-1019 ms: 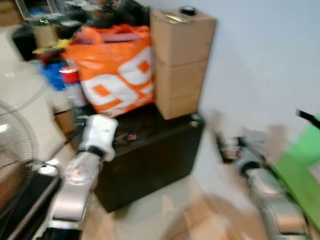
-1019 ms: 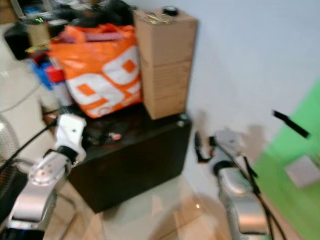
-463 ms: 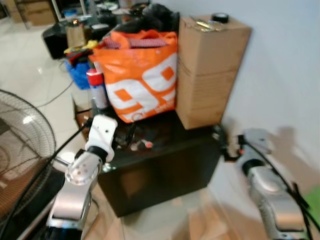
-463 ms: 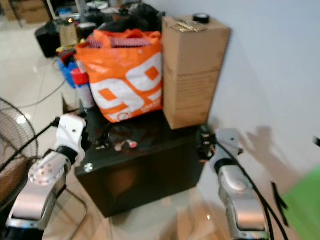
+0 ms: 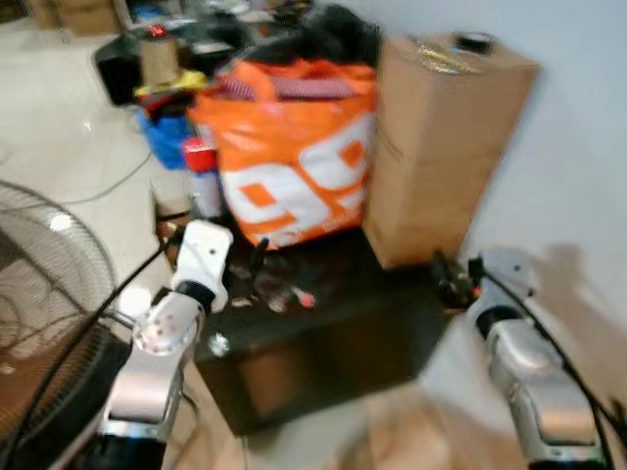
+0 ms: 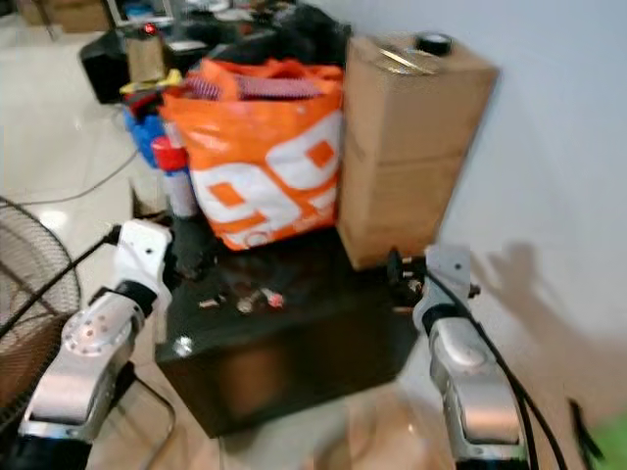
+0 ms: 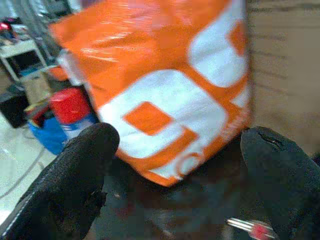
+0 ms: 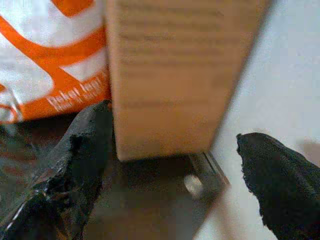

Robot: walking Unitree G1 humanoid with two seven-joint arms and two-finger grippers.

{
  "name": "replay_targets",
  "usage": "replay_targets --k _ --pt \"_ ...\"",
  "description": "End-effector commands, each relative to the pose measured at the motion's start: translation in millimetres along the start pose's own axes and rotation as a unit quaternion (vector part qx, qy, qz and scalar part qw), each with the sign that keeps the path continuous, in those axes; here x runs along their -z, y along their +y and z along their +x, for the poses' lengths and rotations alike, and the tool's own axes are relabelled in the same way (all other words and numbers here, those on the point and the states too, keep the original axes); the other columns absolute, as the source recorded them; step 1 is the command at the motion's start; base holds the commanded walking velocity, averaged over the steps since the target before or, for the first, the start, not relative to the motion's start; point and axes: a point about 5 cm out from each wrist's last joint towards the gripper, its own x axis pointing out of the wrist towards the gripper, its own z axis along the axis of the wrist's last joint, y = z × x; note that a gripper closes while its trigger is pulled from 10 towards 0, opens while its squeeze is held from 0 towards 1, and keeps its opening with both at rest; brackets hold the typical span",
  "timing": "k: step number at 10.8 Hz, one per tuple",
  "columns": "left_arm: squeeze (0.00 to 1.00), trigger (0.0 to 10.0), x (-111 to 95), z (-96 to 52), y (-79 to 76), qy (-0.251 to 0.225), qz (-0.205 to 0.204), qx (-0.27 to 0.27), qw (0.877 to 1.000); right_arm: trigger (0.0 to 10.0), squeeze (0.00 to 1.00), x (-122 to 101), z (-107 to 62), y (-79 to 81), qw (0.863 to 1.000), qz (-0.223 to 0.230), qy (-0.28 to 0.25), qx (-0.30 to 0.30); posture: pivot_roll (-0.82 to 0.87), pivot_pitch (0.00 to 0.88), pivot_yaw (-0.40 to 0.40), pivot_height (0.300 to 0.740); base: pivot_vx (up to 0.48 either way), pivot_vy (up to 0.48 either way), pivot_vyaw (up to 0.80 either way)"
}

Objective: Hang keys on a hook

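The keys (image 6: pixel 257 297) are lying on the black table (image 6: pixel 323 338), roughly at its middle, just in front of the orange shopping bag (image 6: pixel 263 162). From the head views they're sitting at about 12 o'clock, a bit low of centre. They look like a small bunch with a red tag or fob (blur is eating the detail, so I can't count them). In the left wrist view the red-tagged bit is showing down by one finger.

The left gripper (image 7: pixel 175 180) is hovering over the table's near left edge, at about 9 o'clock from the keys, fingers spread wide with nothing between them. The right gripper (image 8: pixel 175 165) is sitting at the table's right end, about 3 o'clock from the keys, pointing at the foot of the tall cardboard box (image 6: pixel 407 137), likewise wide open and holding nothing.

My guess on handling: light, hard metal, and floppy as a bunch, so the pieces will be swinging and sliding on that smooth top. I'd be pinching the ring or the red tag rather than a single flat blade, since blades are thin and slippery. I'm not making out any hook here, so that bit is still ahead.
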Motion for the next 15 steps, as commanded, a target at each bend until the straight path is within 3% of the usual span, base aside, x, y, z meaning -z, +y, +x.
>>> replay_targets --k 1,6,7,8,9,10,11,12,14,15 --pt "0.18 10.0 1 0.1 3.2 0.003 0.002 -0.008 1.0 10.0 0.0 -3 0.9 4.1 1.0 -0.004 -0.005 -0.01 -0.09 0.0 0.006 0.74 0.345 0.0 0.0" --pt "0.17 10.0 5 3.3 1.1 0.007 -0.001 -0.006 1.0 10.0 0.0 -5 4.2 -1.5 1.0 -0.021 -0.001 -0.021 -0.1 0.0 -0.001 0.74 0.34 0.0 0.0" --pt "0.11 10.0 16 9.6 -15.0 0.031 0.042 0.078 0.996 10.0 0.0 -4 3.0 -7.4 0.997 -0.053 0.012 -0.046 -0.1 0.0 -0.016 0.74 0.0 0.0 0.0" --pt "0.11 10.0 24 16.8 -25.8 0.042 0.076 0.132 0.987 10.0 0.0 -3 1.8 -10.7 0.994 -0.08 0.024 -0.068 -0.11 0.0 -0.02 0.74 0.0 0.0 0.0" --pt "0.0 10.0 34 27.6 -45.2 0.071 0.109 0.22 0.967 10.0 0.0 0 -3.8 -14.2 0.987 -0.11 0.037 -0.107 -0.14 0.0 -0.014 0.74 0.0 0.0 0.0" --pt "0.0 10.0 38 30.7 -57.7 0.084 0.11 0.27 0.953 10.0 0.0 0 -9.4 -16.5 0.984 -0.118 0.045 -0.127 -0.15 0.0 -0.011 0.74 0.0 0.0 0.0" --pt "0.0 10.0 41 34.5 -67.9 0.09 0.113 0.297 0.944 10.0 0.0 1 -14.9 -21.0 0.981 -0.133 0.051 -0.135 -0.18 0.0 -0.011 0.74 0.0 0.0 0.0" --pt "0.0 10.0 43 43.4 -91.1 0.091 0.104 0.342 0.93 10.0 0.0 3 -24.5 -32.4 0.977 -0.151 0.067 -0.132 -0.21 0.0 -0.003 0.74 0.0 0.0 0.0" --pt "0.0 10.0 47 52.0 -111.1 0.097 0.096 0.361 0.923 10.0 0.0 4 -37.0 -39.5 0.975 -0.157 0.085 -0.134 -0.26 0.0 0.024 0.74 0.0 0.0 0.0" --pt "0.0 10.0 62 51.6 -114.3 0.151 0.117 0.379 0.906 10.0 0.0 9 -47.6 -38.6 0.969 -0.167 0.107 -0.149 -0.3 0.0 0.031 0.74 0.0 0.0 0.0"
